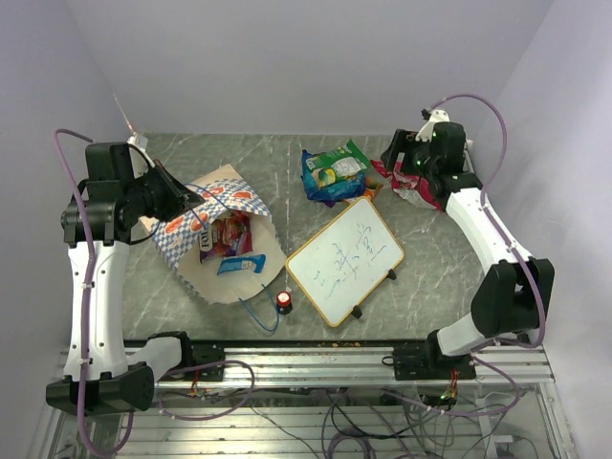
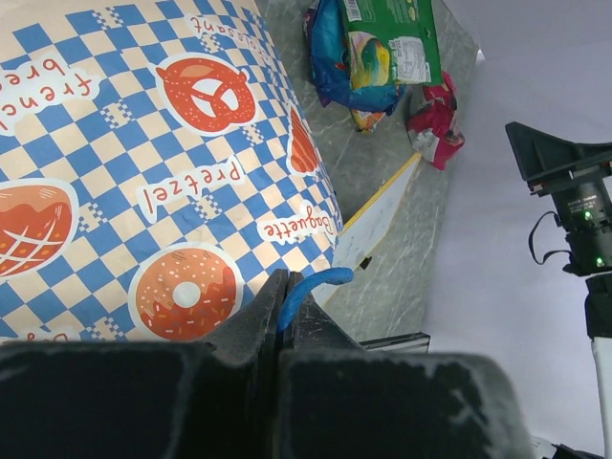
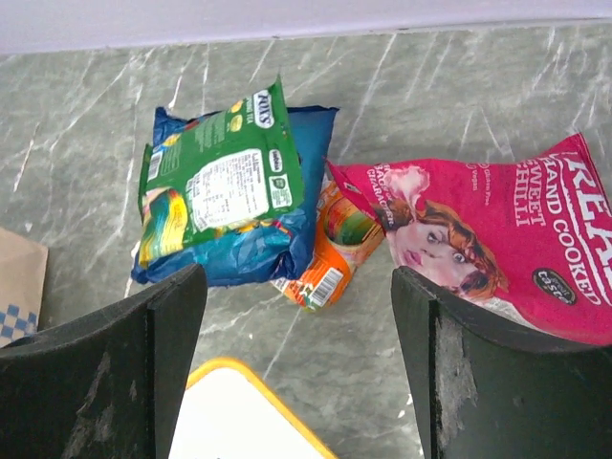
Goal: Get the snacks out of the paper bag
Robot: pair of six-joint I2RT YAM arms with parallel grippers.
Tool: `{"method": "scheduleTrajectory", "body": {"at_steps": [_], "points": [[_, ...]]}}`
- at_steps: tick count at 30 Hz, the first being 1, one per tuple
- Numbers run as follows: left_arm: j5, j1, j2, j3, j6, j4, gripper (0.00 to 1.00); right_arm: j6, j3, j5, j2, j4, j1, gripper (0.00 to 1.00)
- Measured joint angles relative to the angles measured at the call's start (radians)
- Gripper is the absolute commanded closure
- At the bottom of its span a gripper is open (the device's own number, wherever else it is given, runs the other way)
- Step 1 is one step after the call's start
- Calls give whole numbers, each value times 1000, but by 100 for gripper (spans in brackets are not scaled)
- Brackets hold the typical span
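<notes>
Left arm: jaws fully closed, pinching the blue cord handle of the paper bag. My reading is that this grip anchors the bag and keeps its mouth lifted so the other arm can reach in.

Bag: lies on its side at the left of the worktop, mouth facing the middle. A purple-pink packet and a blue packet show in the mouth. There may be more behind them; the overhead view is too small to count.

Right arm: at the far right of the worktop, jaws spread wide with nothing between them, only bare stone and a corner of the whiteboard below. A pink packet lies just beside one jaw. A green packet rests on another blue packet, touching an orange one, just beside the other jaw.

Placement: this far corner seems to serve as the drop-off spot, well apart from the bag. The whiteboard lies between them.

Progress: roughly half done, by my estimate; the bag is not yet empty
</notes>
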Motion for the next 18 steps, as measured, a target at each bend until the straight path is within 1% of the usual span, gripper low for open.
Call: {"method": "scheduleTrajectory", "body": {"at_steps": [2, 6, 12, 15, 18], "points": [[4, 0, 0, 2, 3, 1, 93, 23, 5, 12, 18, 5, -6, 23], [21, 0, 0, 2, 3, 2, 93, 88, 75, 2, 125, 44, -31, 23], [24, 0, 0, 20, 12, -10, 93, 222, 114, -51, 293, 187, -87, 25], [23, 0, 0, 47, 16, -21, 93, 298, 73, -84, 351, 271, -114, 25], [16, 0, 0, 74, 31, -37, 93, 373, -53, -122, 363, 376, -131, 26]]}}
